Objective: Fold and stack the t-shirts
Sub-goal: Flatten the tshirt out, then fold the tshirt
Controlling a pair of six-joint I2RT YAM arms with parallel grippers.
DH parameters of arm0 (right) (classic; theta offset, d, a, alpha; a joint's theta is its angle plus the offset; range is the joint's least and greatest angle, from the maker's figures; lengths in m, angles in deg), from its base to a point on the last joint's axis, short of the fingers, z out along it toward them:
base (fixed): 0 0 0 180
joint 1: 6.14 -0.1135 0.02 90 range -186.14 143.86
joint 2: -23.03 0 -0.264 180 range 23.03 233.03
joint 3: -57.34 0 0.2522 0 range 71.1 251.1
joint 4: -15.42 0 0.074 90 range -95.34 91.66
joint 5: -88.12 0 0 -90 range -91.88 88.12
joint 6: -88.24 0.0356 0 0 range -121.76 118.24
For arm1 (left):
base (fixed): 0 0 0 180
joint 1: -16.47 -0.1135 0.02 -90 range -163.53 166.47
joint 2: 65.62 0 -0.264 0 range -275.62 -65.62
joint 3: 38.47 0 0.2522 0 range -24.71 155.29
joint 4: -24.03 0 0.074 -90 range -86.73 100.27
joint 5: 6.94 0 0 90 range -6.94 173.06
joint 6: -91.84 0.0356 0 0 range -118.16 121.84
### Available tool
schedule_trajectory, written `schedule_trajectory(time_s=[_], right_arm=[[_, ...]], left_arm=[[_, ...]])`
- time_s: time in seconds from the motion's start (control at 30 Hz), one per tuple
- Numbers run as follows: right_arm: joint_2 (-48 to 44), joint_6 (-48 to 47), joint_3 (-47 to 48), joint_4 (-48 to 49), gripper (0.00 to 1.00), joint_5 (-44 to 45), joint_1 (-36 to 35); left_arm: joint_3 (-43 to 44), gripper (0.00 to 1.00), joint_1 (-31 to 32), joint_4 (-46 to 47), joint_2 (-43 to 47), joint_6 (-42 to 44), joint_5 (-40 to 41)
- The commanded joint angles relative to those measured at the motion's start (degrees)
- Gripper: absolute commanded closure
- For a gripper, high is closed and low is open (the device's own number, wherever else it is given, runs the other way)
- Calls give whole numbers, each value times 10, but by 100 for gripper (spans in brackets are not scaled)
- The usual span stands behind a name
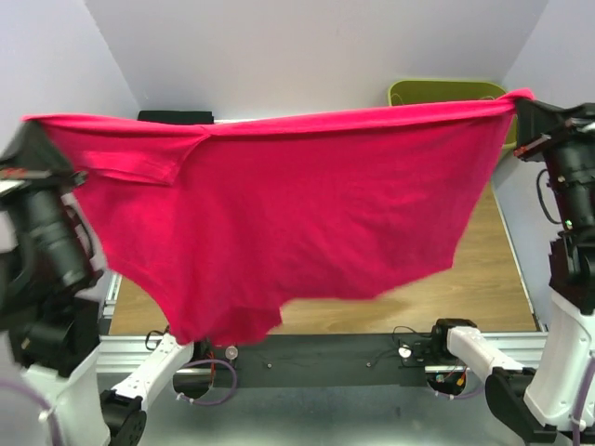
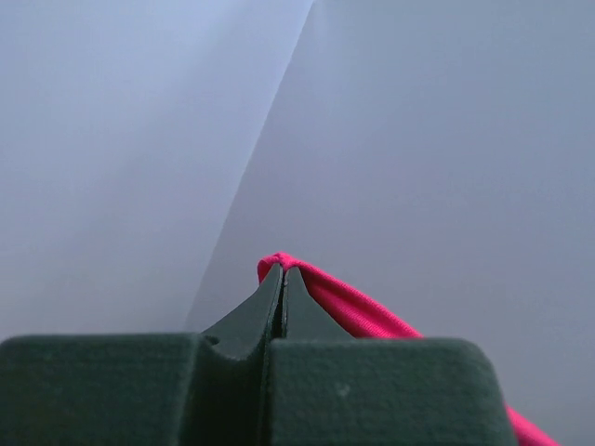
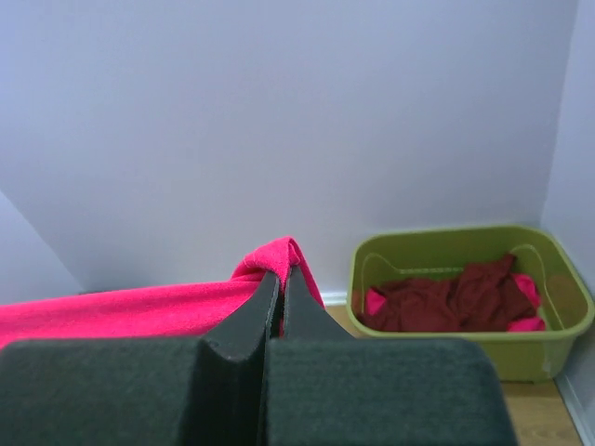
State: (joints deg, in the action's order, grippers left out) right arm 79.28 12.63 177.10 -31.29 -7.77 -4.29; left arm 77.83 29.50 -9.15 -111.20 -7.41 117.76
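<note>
Stretching a pink-red t-shirt (image 1: 279, 214) between them, two robot arms hold the cloth in the air above the wooden counter (image 1: 493, 269). At far left, the left pincer (image 2: 282, 279) is clamped on one top corner of the shirt. A fold of pink cloth is pinched between its dark fingertips and trails off to the right in the wrist view.

The shirt hangs as a wide sheet across most of the overhead view, its top edge drawn nearly straight from one arm to the other. A short sleeve shows on its left half, and the lower edge droops lowest at the left, near the arm bases.

Behind the top edge, by the back wall, a strip of black cloth (image 1: 175, 117) lies on the counter; most of it is hidden, so its shape cannot be told.

Further right, an olive-green tub (image 3: 521, 358) stands in the far right corner of the counter. Inside it lie crumpled dark maroon shirts (image 3: 456, 297), with brighter pink cloth (image 3: 376, 305) showing at the left and right ends of the heap.

At far right, the right pincer (image 3: 282, 279) is clamped on the shirt's other top corner, with cloth bunched over its tips.
</note>
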Motion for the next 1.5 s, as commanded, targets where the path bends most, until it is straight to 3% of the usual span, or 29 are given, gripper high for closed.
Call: schedule_trajectory(time_s=[0.0, 0.2, 0.33, 0.57, 0.8, 0.97, 1.47], right_arm=[[42, -43, -50, -25, 100, 5, 4], [119, -78, -222, -16, 99, -37, 4], [177, -69, -339, 73, 99, -21, 4], [309, -69, -417, 242, 99, 9, 4], [404, -89, -391, 276, 99, 19, 4], [442, -89, -362, 276, 99, 24, 5], [431, -83, -332, 220, 99, 54, 13]], left_arm=[[-105, 100, 4, 51, -27, 45, 6], [-358, 100, 2, 130, -97, 1, -85], [-438, 100, -4, 191, -202, -42, -158], [-375, 100, -10, 207, -441, -68, -224], [-253, 100, -18, 141, -574, -80, -251], [-214, 100, -22, 103, -603, -90, -271], [-193, 100, -46, -90, -540, -163, -324]])
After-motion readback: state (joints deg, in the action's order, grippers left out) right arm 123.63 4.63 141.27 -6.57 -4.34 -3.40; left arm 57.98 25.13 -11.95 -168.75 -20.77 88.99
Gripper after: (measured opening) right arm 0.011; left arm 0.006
